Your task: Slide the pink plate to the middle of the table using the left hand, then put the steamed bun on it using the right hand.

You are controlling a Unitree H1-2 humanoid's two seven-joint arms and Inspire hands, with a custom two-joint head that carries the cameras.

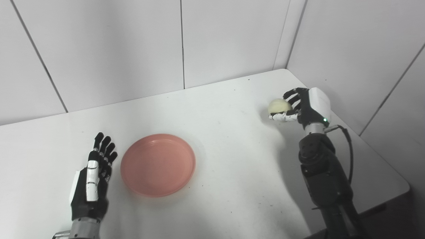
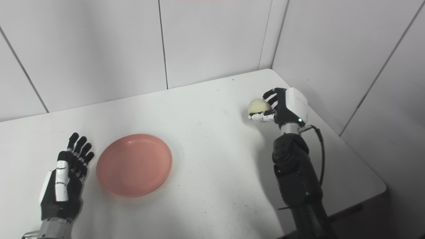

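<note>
Left eye view — round steamed bun in right robot hand

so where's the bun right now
The steamed bun is in the right hand, held by its fingers at the table's far right, well away from the pink plate.

Pink plate flat, empty, left of centre — pale round steamed bun at the far right.
</note>
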